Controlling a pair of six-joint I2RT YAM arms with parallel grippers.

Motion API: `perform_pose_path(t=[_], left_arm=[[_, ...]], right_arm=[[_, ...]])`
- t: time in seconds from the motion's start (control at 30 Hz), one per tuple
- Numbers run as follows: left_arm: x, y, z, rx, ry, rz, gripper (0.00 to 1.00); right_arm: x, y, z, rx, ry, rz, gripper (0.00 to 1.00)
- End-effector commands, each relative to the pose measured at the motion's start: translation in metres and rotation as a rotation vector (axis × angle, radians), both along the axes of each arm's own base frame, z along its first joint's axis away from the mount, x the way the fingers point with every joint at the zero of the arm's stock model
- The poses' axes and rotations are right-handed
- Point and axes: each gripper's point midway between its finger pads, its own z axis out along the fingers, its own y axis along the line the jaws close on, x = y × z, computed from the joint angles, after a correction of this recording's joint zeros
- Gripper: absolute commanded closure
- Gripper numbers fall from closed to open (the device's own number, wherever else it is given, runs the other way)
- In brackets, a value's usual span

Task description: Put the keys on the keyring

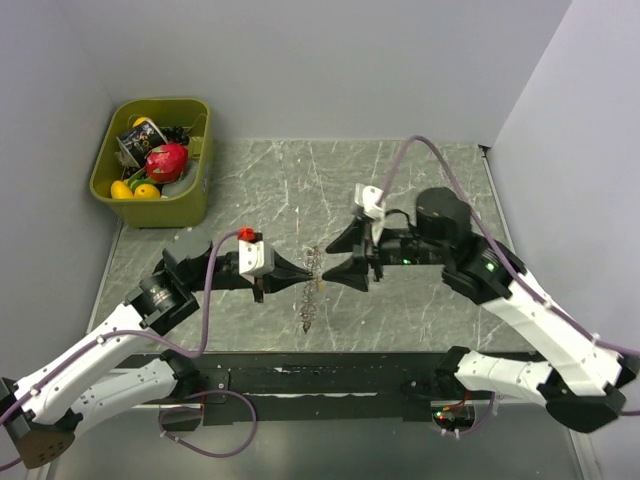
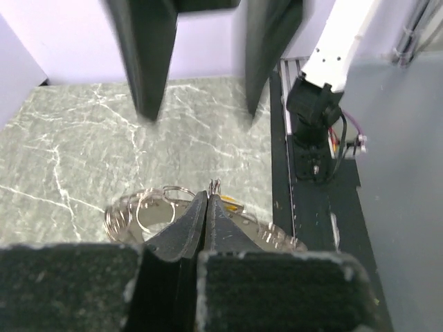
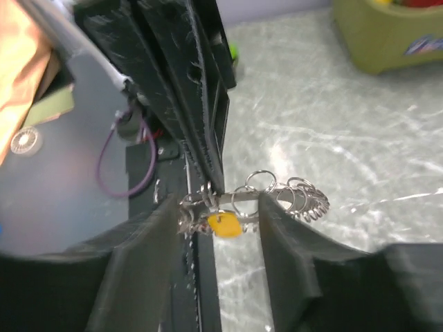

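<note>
The keyring (image 1: 311, 268), a bunch of thin metal rings with small grey pieces, hangs above the marble table (image 1: 420, 180) between both grippers, and its lower end trails down toward the table. My left gripper (image 1: 303, 270) (image 2: 209, 197) is shut on a ring of the keyring (image 2: 156, 207) at its very tips. My right gripper (image 1: 326, 266) (image 3: 218, 200) stands open, both fingers to the right of the keyring (image 3: 291, 197). A key with a yellow-tan head (image 3: 223, 225) (image 2: 233, 203) dangles from the bunch in front of the right fingers (image 3: 273, 228). I see no other loose keys.
An olive bin (image 1: 195, 195) with toy fruit and a can stands at the back left corner. Grey walls close in the table on the left, back and right. The black base rail (image 1: 320, 375) runs along the near edge.
</note>
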Motion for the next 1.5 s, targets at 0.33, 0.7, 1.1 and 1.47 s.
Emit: perform_pose_path(t=[0.33, 0.7, 1.1, 1.47], left_arm=[[-0.017, 0.031, 0.083, -0.574, -0.042, 0.065, 0.99], [-0.015, 0.03, 0.087, -0.565, -0.061, 0.071, 0.99], [-0.008, 0.028, 0.086, -0.566, -0.069, 0.096, 0.99], [-0.015, 0.026, 0.088, -0.562, -0.081, 0.055, 0.99]], right_arm=[[-0.014, 0.0, 0.026, 0.112, -0.042, 0.063, 0.47], [-0.016, 0.011, 0.025, 0.112, -0.019, 0.09, 0.52], [-0.018, 0.02, 0.02, 0.115, -0.003, 0.11, 0.33], [-0.01, 0.026, 0.016, 0.11, 0.017, 0.086, 0.64]])
